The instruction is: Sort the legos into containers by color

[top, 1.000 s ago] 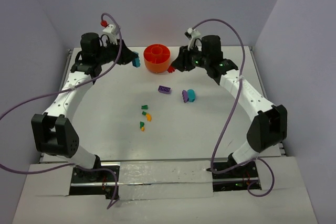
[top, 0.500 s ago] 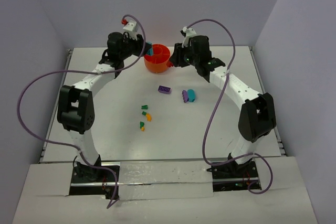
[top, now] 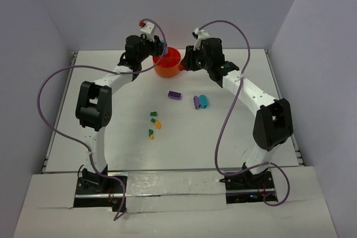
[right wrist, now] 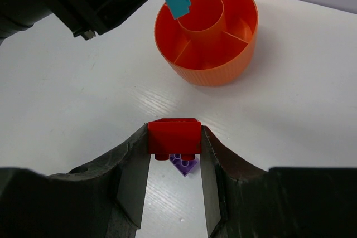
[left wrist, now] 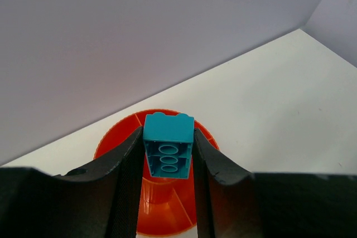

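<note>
Teal brick [left wrist: 168, 147] clamped in the left gripper [left wrist: 167, 135], its long axis running across the fingers and tipped down toward the tub [left wrist: 114, 147]. Seen from the right wrist, the brick's lower end hangs over the tub's rim on the side facing the left arm. It is above an outer compartment rather than the central ring, but whether it is fully inside the rim line cannot be told. The right gripper [right wrist: 174, 132] is closed on a red brick [right wrist: 174, 135] and stands beside the tub, apart from it, with the tub straight ahead of its fingers. A purple piece [right wrist: 183, 165] shows just under the red brick; whether it is joined to it or lies on the table [top: 111, 110] cannot be told. The left arm is judged the nearer to a drop, needing only a small shift inward before opening. Loose bricks [top: 154, 124] lie well apart from the tub, toward the arms' bases.
</note>
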`<state>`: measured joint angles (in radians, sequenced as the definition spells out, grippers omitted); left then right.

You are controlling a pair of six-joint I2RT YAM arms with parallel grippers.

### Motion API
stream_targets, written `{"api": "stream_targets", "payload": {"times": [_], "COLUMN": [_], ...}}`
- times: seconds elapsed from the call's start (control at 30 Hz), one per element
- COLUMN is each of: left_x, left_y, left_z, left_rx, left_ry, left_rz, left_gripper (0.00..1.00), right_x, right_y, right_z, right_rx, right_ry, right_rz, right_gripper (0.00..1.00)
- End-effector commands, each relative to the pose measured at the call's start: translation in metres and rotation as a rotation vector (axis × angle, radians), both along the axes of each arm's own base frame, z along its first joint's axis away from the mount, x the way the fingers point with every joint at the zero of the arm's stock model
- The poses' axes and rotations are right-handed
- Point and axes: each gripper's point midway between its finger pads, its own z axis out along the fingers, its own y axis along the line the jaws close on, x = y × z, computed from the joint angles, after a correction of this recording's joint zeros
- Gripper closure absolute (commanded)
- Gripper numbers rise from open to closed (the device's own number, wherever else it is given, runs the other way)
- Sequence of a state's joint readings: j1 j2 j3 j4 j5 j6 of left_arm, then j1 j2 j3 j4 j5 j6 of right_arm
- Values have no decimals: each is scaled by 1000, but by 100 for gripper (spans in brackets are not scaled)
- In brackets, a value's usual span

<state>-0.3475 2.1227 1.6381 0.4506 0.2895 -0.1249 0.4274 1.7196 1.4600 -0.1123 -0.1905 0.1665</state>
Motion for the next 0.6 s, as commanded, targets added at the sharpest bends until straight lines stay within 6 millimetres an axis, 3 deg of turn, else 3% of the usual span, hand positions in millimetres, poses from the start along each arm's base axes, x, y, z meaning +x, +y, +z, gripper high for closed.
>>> {"api": "stream_targets", "payload": {"times": [0.0,0.3,0.57], "left_x": [13,18,24], "left_y": [-6,-11,-16], "left_z": [39,21,3], "left_rx": [-34,-29,-36], "left_ry": [-136,-105,-60], "left_rz": [9,2,7], "left_gripper": [93,89,76], "right_x": [14,18,24], "right_y": [2,2,0], "right_z": [21,17,16], "right_rx": [19,16,17], "right_ry": [-64,-55,-52], "right_rz": [-16,-21,-33], "right_gripper": [100,100,100]}}
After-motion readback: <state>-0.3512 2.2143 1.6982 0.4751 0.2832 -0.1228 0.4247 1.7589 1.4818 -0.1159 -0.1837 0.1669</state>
